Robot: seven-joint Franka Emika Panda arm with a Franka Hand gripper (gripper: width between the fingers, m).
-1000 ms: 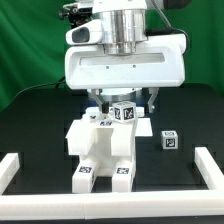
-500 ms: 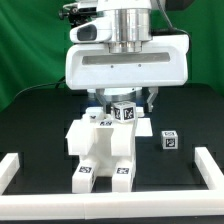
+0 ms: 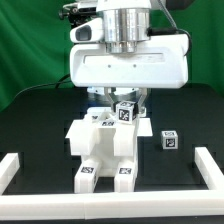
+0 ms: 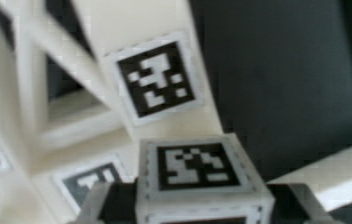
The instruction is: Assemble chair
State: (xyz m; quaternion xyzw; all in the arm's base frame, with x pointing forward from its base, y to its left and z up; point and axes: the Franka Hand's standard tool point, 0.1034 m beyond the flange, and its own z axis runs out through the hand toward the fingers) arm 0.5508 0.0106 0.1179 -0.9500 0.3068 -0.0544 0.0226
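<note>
Small cube pinched, chair part-built.
Nearest me, the joined chair body (image 3: 100, 155) stands inside the border rails (image 3: 12, 168). A loose cube (image 3: 169, 141) lies apart on the exterior view's right, unfitted. Farther back, my gripper (image 4: 199, 203) is clamped on a small cube (image 4: 196, 165) above the body's rear; seating both cubes remains, I judge.
</note>
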